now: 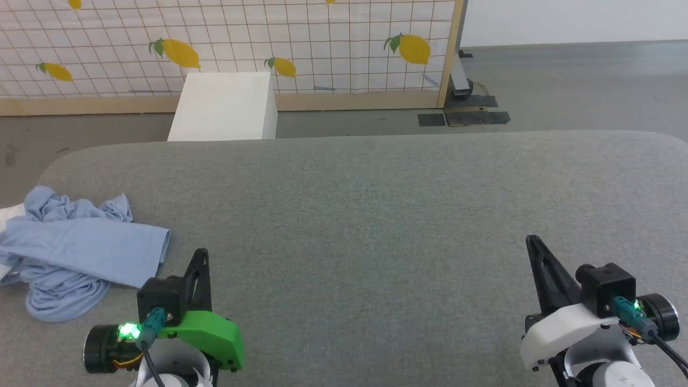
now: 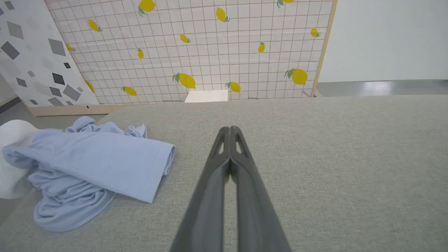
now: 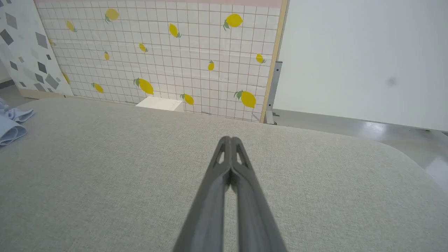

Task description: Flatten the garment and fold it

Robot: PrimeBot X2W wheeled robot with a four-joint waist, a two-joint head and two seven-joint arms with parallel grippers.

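The garment, a light blue T-shirt, lies crumpled in a heap at the left edge of the grey padded table, a bit of white showing at its left end. In the left wrist view the garment lies left of the fingers, one hemmed end pointing right. My left gripper hovers just right of the heap, shut and holding nothing; its tips meet. My right gripper is far to the right, shut and holding nothing, tips together. A corner of the garment shows at the right wrist view's left edge.
A white box stands on the floor beyond the table's far edge. Behind it is a lemon-print tiled screen in a wooden frame. Grey floor lies to the far right. The table's corners are rounded.
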